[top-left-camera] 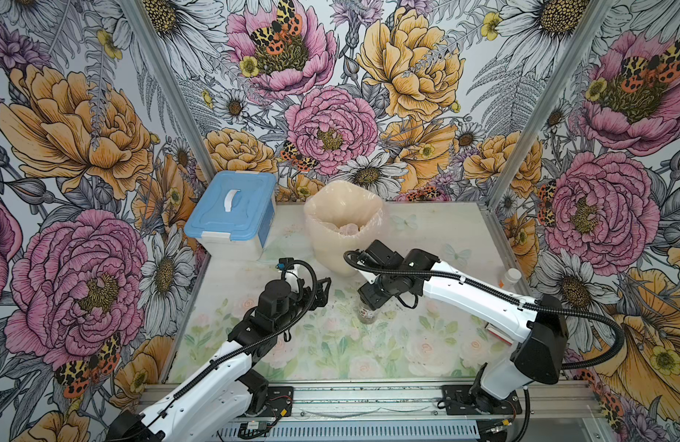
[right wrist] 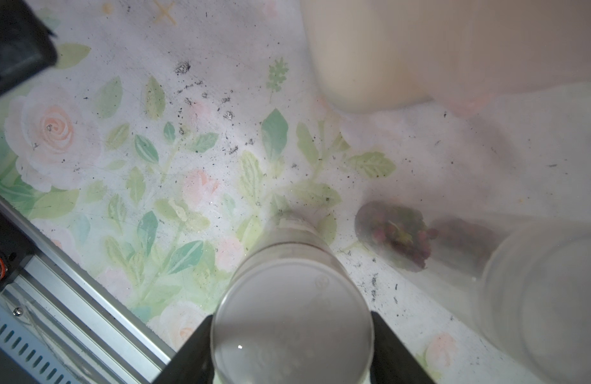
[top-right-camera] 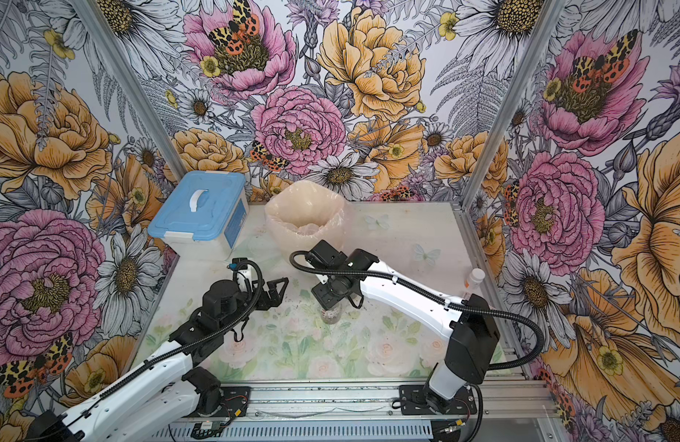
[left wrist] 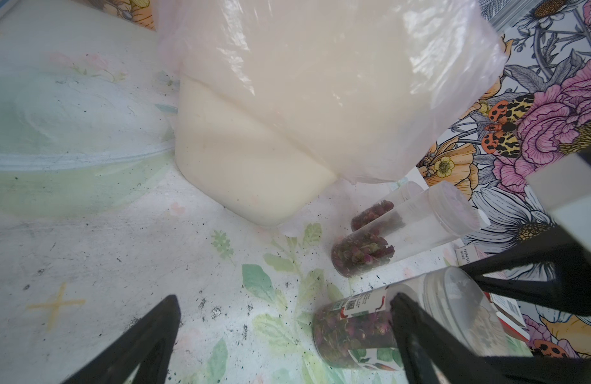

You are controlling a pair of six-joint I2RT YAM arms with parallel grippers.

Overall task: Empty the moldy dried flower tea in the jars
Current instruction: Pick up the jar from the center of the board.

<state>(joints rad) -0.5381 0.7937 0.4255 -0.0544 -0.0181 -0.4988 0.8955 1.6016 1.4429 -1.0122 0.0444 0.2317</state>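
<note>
One labelled jar [top-left-camera: 367, 315] stands upright near the middle of the flowered table [top-left-camera: 330, 356], closest of the jars to the front rail. Reddish-brown dried tea [left wrist: 337, 332] fills its lower part beside a red-and-white label. The right gripper [right wrist: 290, 317] sits over it from above, its fingers [right wrist: 393, 352] closed against both sides of the round, cloudy lid [right wrist: 287, 292]. A little further back and to the left, the left gripper [top-left-camera: 322, 291] hovers above the table, apart from that jar, its jaws spread wide and holding nothing. Beyond the labelled jar, near the foot of the bin, two more jars [left wrist: 403, 232] sit side by side with lids on and tea in their bottoms; in both top views the right arm hides them. A small white-capped bottle [top-left-camera: 510, 277] stands at the table's right edge. Further back is the cream bin [top-left-camera: 342, 229], lined with a thin plastic bag [left wrist: 320, 83]. At the far left is a box [top-left-camera: 231, 210] with a blue lid.
</note>
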